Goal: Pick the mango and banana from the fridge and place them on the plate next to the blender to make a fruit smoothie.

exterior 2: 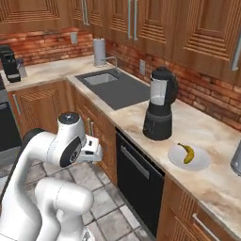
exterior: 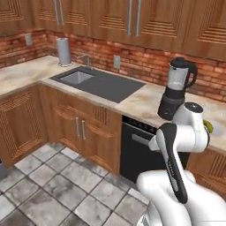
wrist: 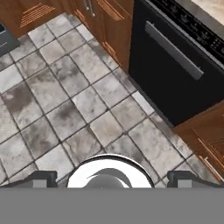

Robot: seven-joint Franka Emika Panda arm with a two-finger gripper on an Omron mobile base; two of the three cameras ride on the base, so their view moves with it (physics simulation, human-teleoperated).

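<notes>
The yellow banana (exterior 2: pixel 188 153) lies on the small white plate (exterior 2: pixel 176 157), which sits on the counter just right of the black-based blender (exterior 2: pixel 159 106). In the left base view the blender (exterior: pixel 176 88) stands behind my arm, and a sliver of the banana (exterior: pixel 209 127) peeks past the arm. My gripper (wrist: pixel 113 180) is held low in front of the base, pointing down at the tiled floor. Its fingertips (wrist: pixel 41 179) stand wide apart with nothing between them, so it is open. The mango and the fridge are out of view.
A black dishwasher (exterior 2: pixel 139 181) sits under the counter below the blender. A grey sink (exterior 2: pixel 113 87) with a tap is set in the counter corner, beside a paper towel roll (exterior 2: pixel 99 52). A coffee machine (exterior 2: pixel 9 63) stands far left. Wooden cabinets line the walls.
</notes>
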